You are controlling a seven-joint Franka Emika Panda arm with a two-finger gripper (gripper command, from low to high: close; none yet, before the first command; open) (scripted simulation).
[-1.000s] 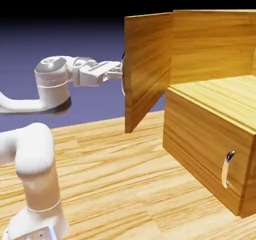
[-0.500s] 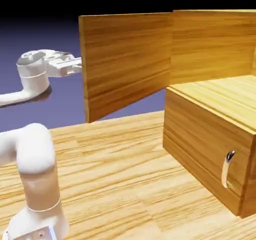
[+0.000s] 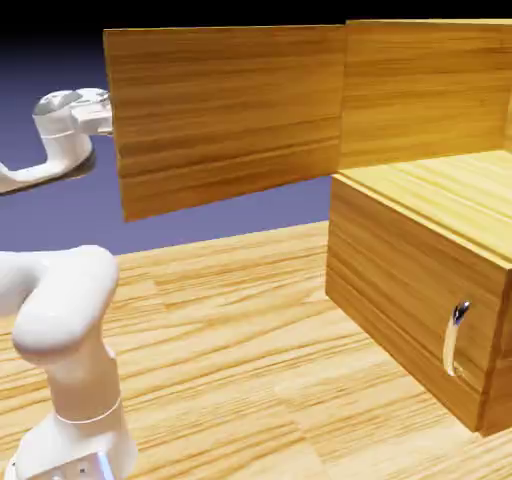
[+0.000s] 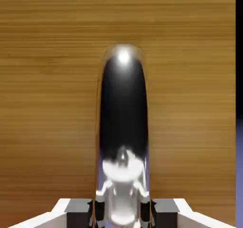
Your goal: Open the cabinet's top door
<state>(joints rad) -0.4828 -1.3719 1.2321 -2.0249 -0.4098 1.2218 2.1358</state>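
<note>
The top door (image 3: pixel 225 113) stands wide open — swung out to the left of the cabinet (image 3: pixel 420 288), above the surface (image 3: pixel 230 338). At its far face, the end effector (image 4: pixel 122 215) is clamped on the door's curved silver handle (image 4: pixel 123 108).

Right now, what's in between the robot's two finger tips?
The shiny curved handle of the open top door is between the gripper's tips. The hand view shows it.

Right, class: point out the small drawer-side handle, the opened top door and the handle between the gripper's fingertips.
Small handle (image 3: pixel 451 344): exterior view, curved bar.
Top door (image 3: pixel 228 118): exterior view, inner face.
Gripped handle (image 4: pixel 123 108): hand view, dark upper stretch.
</note>
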